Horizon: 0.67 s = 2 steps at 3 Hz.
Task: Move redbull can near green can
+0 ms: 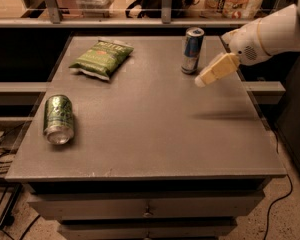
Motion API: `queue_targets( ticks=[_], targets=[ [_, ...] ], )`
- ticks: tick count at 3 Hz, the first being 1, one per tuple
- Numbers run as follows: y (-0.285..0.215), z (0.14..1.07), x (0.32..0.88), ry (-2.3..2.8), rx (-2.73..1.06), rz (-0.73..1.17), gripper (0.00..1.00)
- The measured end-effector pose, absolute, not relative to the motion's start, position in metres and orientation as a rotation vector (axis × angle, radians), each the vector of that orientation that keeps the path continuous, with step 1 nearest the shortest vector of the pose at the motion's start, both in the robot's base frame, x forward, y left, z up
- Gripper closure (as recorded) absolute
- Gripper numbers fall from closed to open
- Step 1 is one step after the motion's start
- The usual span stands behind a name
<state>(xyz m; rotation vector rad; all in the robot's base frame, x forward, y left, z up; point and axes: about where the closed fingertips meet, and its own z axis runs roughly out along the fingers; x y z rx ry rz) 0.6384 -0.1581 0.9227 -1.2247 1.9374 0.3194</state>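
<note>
The redbull can (191, 50) stands upright near the table's far right edge, slim, blue and silver. The green can (58, 119) lies on its side near the table's left front edge, its silver end facing me. My gripper (204, 79) comes in from the right on a white arm and hangs above the table just right of and a little nearer than the redbull can, apart from it.
A flat green chip bag (101, 58) lies at the far left of the grey table (150, 134). A shelf with boxes and bags runs behind the table. Drawers sit under the table's front edge. Cables lie on the floor at both sides.
</note>
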Motion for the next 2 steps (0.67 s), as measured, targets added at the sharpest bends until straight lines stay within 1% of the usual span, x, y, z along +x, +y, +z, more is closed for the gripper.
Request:
queue_targets(
  ticks=[2],
  targets=[
    [-0.139,0.914,0.691,1.898,-1.073,0.369,0.00]
  ],
)
